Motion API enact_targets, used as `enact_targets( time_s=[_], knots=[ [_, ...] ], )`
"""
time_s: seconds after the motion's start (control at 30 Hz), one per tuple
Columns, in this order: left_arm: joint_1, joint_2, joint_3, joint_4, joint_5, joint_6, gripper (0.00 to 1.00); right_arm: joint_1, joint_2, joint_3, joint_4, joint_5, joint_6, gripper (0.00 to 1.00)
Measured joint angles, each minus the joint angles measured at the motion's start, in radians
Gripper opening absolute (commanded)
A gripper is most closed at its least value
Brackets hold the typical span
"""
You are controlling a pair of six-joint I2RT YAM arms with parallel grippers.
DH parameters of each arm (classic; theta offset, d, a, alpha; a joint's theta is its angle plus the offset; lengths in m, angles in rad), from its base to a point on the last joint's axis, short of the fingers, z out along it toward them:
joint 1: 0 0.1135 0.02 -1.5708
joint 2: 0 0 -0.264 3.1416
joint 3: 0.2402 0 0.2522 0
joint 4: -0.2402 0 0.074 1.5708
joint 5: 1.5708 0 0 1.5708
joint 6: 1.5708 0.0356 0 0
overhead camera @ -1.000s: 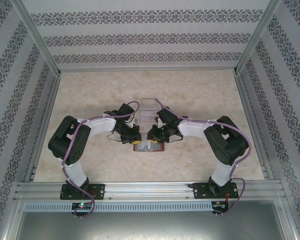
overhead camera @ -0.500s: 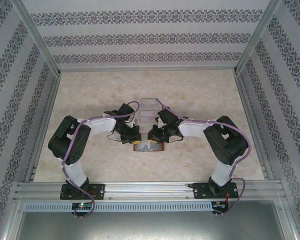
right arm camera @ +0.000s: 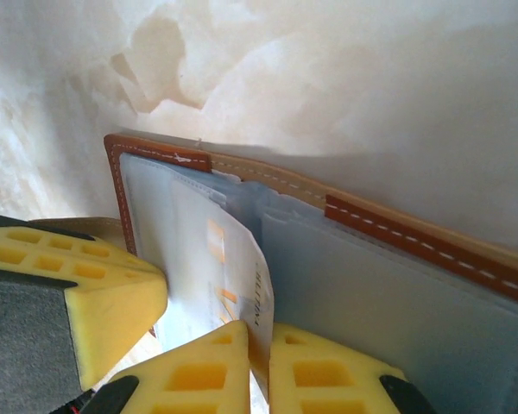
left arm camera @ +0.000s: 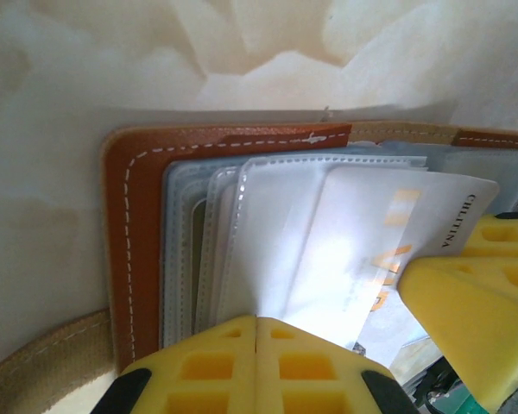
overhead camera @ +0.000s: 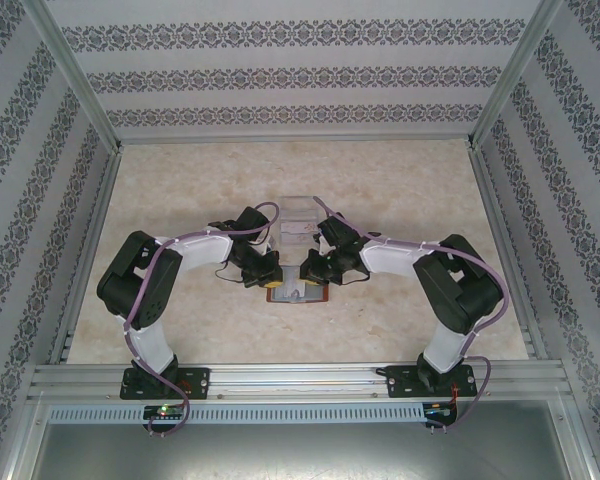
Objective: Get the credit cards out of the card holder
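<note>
You have a pale marbled desk [overhead camera: 180,190]. The open card holder [overhead camera: 315,297] lies flat on it. A clear tray [overhead camera: 298,208] sits just beyond.

Brown card holder [left arm camera: 134,224], white-stitched; white credit card [left arm camera: 354,250], orange-printed.

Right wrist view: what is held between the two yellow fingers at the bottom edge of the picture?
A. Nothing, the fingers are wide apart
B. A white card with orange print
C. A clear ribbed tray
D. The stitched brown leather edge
B. The white card with orange print runs down into the narrow slit between the closed pads of the right gripper, while the stitched leather rim of the card holder lies farther up, not touched by these pads.
</note>
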Motion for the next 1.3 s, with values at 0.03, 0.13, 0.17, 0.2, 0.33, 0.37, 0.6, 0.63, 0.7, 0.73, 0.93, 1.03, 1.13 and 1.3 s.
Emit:
enact_targets(
  time_s=[0.03,0.13,0.17,0.2,0.33,0.37,0.6,0.63,0.7,0.73,0.93,1.03,1.13,1.3],
  knots=[
    [0.0,0.0,0.0,0.0,0.0,0.0,0.0,0.0,-0.006,0.0,-0.009,0.007,-0.006,0.11],
    [0.0,0.0,0.0,0.0,0.0,0.0,0.0,-0.002,-0.022,0.0,-0.035,0.021,-0.02,0.11],
    [0.0,0.0,0.0,0.0,0.0,0.0,0.0,-0.005,-0.026,0.0,-0.047,0.024,-0.027,0.11],
    [0.0,0.0,0.0,0.0,0.0,0.0,0.0,-0.007,-0.03,0.0,-0.056,0.03,-0.032,0.11],
    [0.0,0.0,0.0,0.0,0.001,0.0,0.0,-0.013,-0.039,0.008,-0.1,0.054,-0.052,0.1],
    [0.0,0.0,0.0,0.0,0.001,0.0,0.0,-0.013,-0.042,0.012,-0.111,0.061,-0.058,0.1],
    [0.0,0.001,0.0,0.0,0.002,0.0,0.0,-0.013,-0.05,0.028,-0.158,0.088,-0.082,0.11],
    [0.0,0.001,0.0,0.0,0.002,0.0,0.0,-0.013,-0.05,0.029,-0.161,0.09,-0.084,0.1],
    [0.0,0.001,0.0,0.0,0.002,0.0,0.0,-0.013,-0.05,0.032,-0.168,0.093,-0.087,0.1],
    [0.0,0.001,0.0,0.0,0.002,0.0,0.0,-0.013,-0.05,0.034,-0.172,0.095,-0.087,0.11],
    [0.0,0.002,0.0,0.0,0.003,0.0,0.0,-0.013,-0.05,0.039,-0.188,0.105,-0.09,0.1],
    [0.0,0.003,0.001,0.0,0.003,0.0,0.0,-0.013,-0.05,0.043,-0.196,0.113,-0.09,0.1],
    [0.0,0.009,0.006,0.0,0.007,0.001,0.0,-0.013,-0.05,0.049,-0.206,0.119,-0.091,0.1],
    [0.0,0.017,0.015,0.0,0.011,0.003,0.0,-0.013,-0.049,0.053,-0.214,0.121,-0.097,0.1]
  ],
)
